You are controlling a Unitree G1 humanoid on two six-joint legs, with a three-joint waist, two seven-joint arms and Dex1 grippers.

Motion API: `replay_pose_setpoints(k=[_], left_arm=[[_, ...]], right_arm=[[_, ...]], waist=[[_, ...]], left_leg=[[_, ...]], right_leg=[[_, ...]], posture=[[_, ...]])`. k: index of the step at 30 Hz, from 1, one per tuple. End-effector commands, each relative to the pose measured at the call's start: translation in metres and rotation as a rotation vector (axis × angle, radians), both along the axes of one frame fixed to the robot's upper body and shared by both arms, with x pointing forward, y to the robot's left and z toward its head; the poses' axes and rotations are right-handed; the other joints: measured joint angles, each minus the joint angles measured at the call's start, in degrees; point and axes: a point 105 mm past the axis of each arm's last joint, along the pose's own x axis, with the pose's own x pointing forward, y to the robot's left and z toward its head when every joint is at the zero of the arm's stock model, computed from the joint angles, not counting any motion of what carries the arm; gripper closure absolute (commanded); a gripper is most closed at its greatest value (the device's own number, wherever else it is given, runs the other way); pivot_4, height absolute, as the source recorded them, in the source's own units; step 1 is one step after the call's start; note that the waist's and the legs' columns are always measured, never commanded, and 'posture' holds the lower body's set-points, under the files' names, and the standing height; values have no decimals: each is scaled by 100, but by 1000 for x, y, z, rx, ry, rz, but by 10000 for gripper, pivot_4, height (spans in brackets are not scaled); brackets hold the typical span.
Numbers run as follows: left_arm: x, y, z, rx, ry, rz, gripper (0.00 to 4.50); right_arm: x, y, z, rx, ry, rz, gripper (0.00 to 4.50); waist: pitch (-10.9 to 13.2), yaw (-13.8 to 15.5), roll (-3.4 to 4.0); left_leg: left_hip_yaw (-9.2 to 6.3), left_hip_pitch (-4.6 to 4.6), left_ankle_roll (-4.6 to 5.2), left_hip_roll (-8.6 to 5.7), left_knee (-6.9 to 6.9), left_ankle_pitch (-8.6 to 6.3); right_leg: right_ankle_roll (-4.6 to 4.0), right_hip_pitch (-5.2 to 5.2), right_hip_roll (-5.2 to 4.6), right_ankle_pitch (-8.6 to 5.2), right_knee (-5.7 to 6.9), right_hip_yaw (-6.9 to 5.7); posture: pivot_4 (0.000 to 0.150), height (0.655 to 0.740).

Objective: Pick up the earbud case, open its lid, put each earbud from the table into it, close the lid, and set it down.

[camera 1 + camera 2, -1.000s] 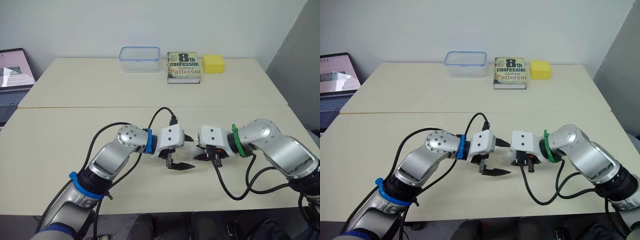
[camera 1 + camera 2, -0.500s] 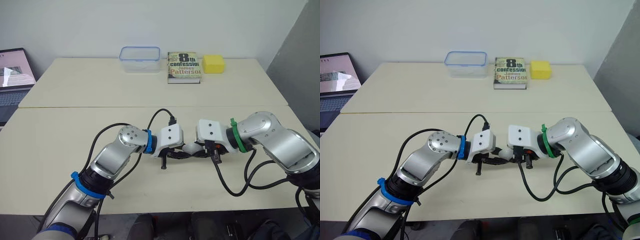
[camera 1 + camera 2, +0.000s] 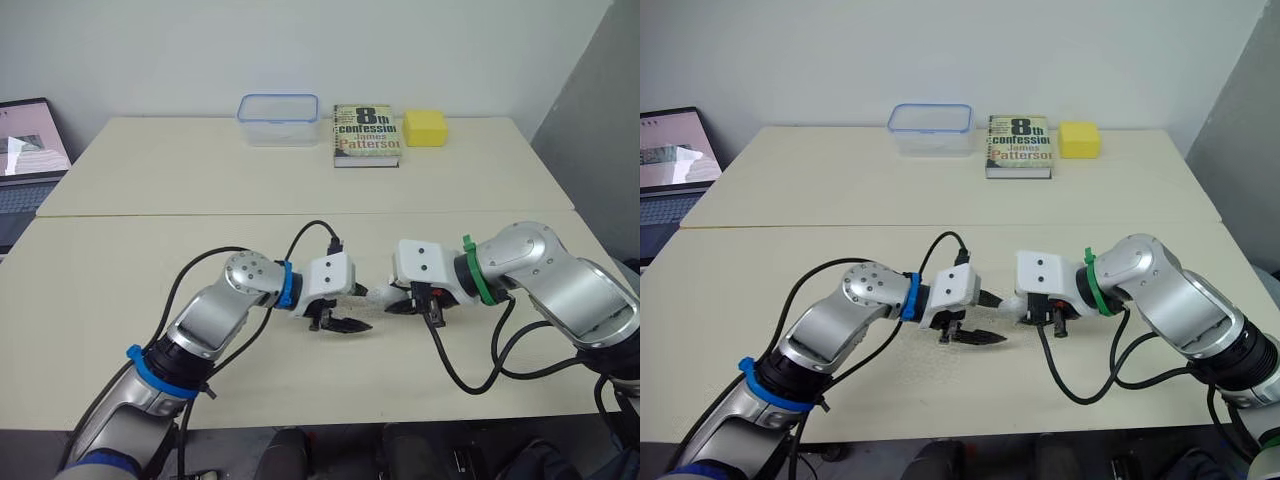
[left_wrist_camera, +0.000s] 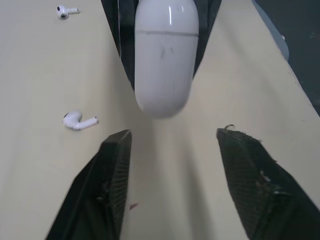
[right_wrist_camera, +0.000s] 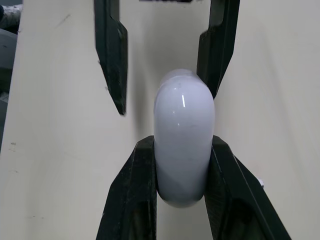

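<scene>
Backed away from the earbud case (image 4: 162, 55) since a moment ago, when it was closed in around it, the left hand (image 4: 174, 135) sits just short of the case, its 2 fingers spread wide and empty. The right hand (image 5: 182, 147) clamps the 1 case, lid shut, over the front worktop (image 3: 120, 270). 2 earbuds lie loose on the worktop: 1 earbud (image 4: 79, 120) near a left finger, the other earbud (image 4: 66, 10) farther off.

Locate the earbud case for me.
The earbud case is clamped in the right end effector over the front table, facing the open left end effector.
</scene>
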Motion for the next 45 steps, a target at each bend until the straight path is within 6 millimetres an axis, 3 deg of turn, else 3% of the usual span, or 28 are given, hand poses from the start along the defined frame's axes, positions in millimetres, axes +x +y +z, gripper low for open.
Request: replay_pose_setpoints(k=[1, 3, 26, 38, 45], left_arm=[[-1, -2, 17, -62, -58, -5, 6438], [-3, -5, 21, -98, -48, -8, 129], [-1, -18, 26, -117, -19, -24, 0], [-3, -25, 20, -118, 0, -33, 36932], [0, -22, 16, -95, -12, -23, 37484]], right_arm=[[-2, 0, 3, -5, -25, 19, 36718], [-1, 0, 2, -4, -25, 20, 36718], [-1, 1, -2, 6, -15, 21, 36718], [-4, 5, -3, 16, -12, 31, 36718], [-6, 7, -3, 23, -5, 44, 36718]], waist=[[0, 0, 0], [0, 0, 0], [0, 0, 0], [0, 1, 0], [0, 0, 0]], left_leg=[[0, 0, 0, 0, 0, 0], [0, -1, 0, 0, 0, 0], [1, 2, 0, -1, 1, 0], [0, 2, 0, -1, 2, 0], [0, 2, -1, -1, 2, 0]], right_leg=[[0, 1, 0, 0, 0, 0], [1, 1, 0, -1, -1, 0], [3, 0, 0, -2, 6, 0], [3, 0, 0, -2, 8, 0], [3, 0, 0, -2, 9, 0]], posture=[[1500, 7391], [1500, 7391], [1500, 7391], [1500, 7391], [1500, 7391]])
